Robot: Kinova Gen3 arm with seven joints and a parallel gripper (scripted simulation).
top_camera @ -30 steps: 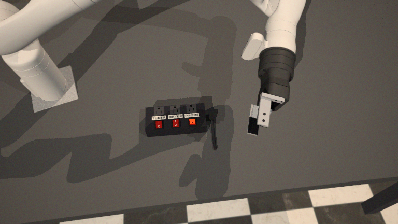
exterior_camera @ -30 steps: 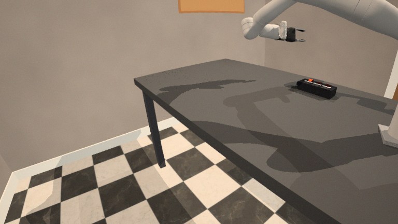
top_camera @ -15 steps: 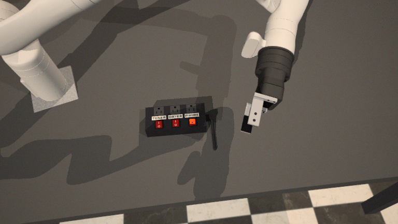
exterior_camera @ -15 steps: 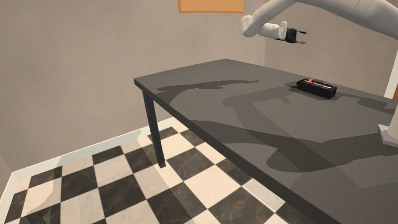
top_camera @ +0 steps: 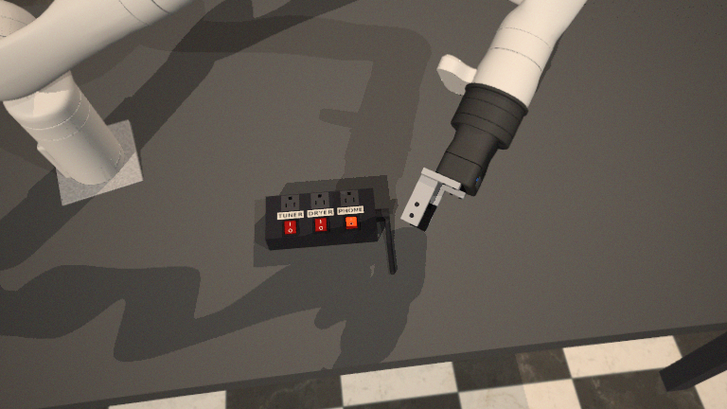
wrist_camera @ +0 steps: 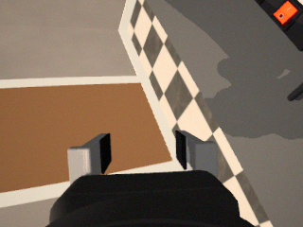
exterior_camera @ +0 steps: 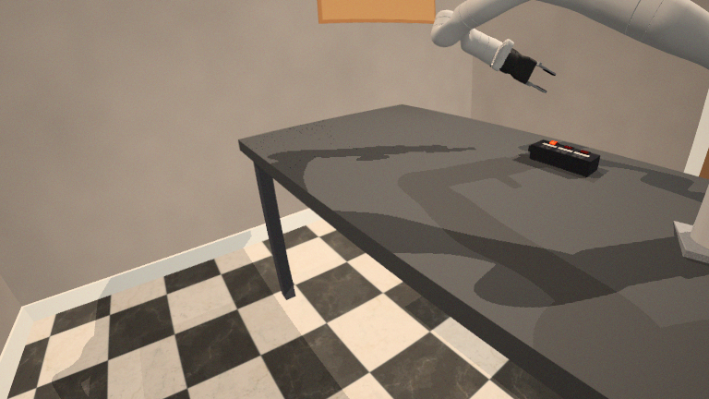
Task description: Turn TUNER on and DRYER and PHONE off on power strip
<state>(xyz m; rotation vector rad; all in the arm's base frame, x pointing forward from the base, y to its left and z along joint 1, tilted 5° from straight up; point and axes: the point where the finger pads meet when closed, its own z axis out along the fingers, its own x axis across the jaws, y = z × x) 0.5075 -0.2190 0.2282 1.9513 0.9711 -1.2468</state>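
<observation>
The arm tips the gripper [exterior_camera: 540, 78] down, jaws wide open and holding nothing, power strip [exterior_camera: 563, 156] far below.

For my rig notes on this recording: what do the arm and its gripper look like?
The arm is smooth off-white, built of rounded tubular segments with thin seam lines at the joints. It stands on a pale grey square base plate. The wrist ends in a black, stepped cylindrical housing. The gripper has a light grey bracket and two flat fingers, grey outside with dark inner pads. No cables show.
</observation>
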